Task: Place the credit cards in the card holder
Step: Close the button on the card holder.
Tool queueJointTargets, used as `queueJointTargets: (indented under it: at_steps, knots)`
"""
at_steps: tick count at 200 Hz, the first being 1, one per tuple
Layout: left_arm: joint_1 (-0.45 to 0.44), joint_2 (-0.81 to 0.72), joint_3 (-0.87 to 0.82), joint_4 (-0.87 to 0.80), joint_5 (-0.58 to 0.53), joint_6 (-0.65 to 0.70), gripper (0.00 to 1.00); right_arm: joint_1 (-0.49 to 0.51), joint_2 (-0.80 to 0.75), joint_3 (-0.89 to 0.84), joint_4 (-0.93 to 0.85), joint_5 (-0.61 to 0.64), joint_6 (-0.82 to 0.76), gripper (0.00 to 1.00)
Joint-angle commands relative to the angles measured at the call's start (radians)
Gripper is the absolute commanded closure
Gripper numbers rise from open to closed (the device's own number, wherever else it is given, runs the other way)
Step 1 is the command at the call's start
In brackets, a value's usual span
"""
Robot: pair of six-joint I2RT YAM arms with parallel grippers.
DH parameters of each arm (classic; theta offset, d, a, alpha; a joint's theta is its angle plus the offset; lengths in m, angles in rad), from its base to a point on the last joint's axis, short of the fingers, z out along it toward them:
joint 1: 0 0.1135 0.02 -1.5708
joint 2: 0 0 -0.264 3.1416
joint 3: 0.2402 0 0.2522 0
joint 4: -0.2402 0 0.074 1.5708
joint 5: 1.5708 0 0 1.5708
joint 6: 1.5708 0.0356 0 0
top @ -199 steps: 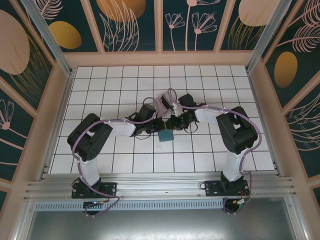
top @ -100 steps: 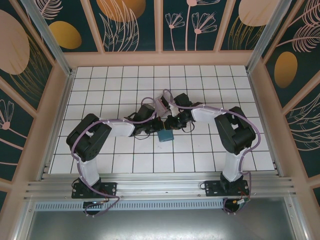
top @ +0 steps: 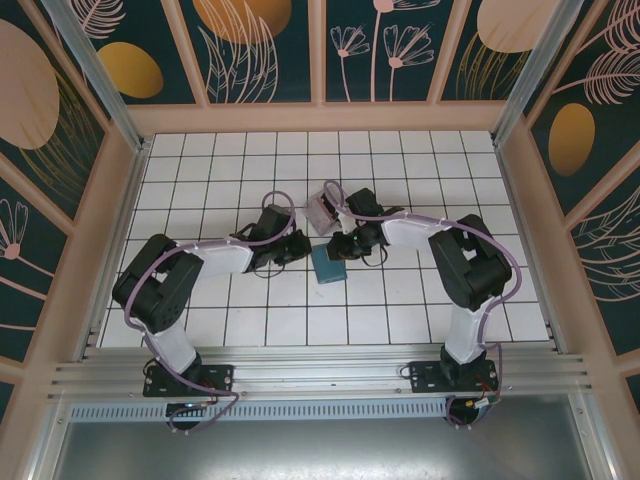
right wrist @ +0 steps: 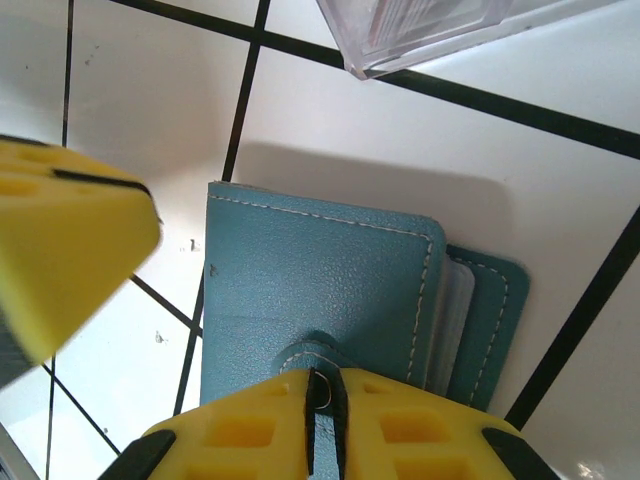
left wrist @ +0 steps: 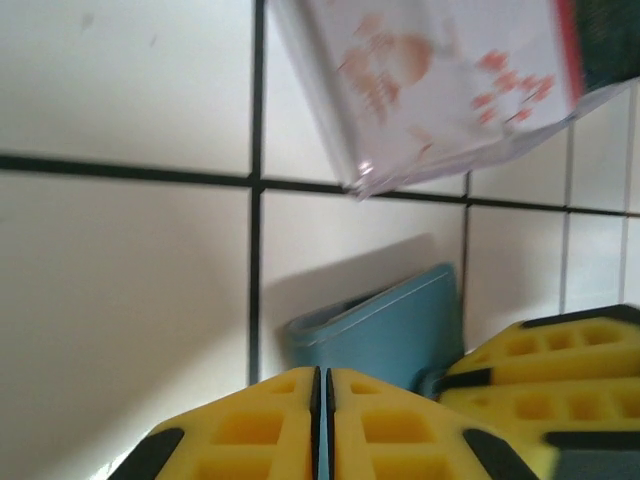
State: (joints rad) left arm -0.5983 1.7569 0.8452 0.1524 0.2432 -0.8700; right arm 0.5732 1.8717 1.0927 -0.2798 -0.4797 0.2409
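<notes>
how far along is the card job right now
Early, by the look of it. Done: nothing clearly; pale edges show inside the card holder, but I cannot tell if they are cards. In hand: the right gripper pinches its tab; the left gripper is shut, empty. Left: credit cards lie in the clear box.

1. Card holder [right wrist: 320, 270]: teal, finely grained like leather, matt; pale thread stitching along its edges.
2. Box [right wrist: 420, 25] just beside the card holder: clear hard plastic; glossy and smooth.
3. Table [right wrist: 160, 80] under the card holder: white tiles, smooth, faintly shiny; dark grout lines.
4. Pads [right wrist: 240, 440] of my right gripper [right wrist: 322, 385]: yellow, matt, rubbery-looking; moulded with recesses.
</notes>
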Motion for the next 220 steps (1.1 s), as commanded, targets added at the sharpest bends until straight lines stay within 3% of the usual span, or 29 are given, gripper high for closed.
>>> queueJointTargets:
  at_steps: [1, 41, 89, 165, 220]
  knots:
    - [-0.005, 0.016, -0.019, 0.008, 0.019, -0.012, 0.85, 0.017, 0.022, -0.071, -0.083, 0.014, 0.019, 0.82]
    - [-0.033, 0.081, 0.023, 0.038, 0.051, -0.022, 0.85, -0.02, -0.096, -0.123, 0.042, -0.11, 0.083, 0.79]
    - [-0.067, 0.116, 0.063, 0.035, 0.042, -0.026, 0.85, -0.185, -0.157, -0.305, 0.309, -0.309, 0.237, 0.76]
    - [-0.077, 0.108, 0.065, 0.009, 0.027, -0.022, 0.85, -0.183, -0.225, -0.269, 0.194, -0.265, 0.174, 0.7]
    - [-0.08, 0.108, 0.073, 0.001, 0.021, -0.02, 0.85, -0.12, -0.143, -0.197, 0.105, -0.193, 0.124, 0.7]
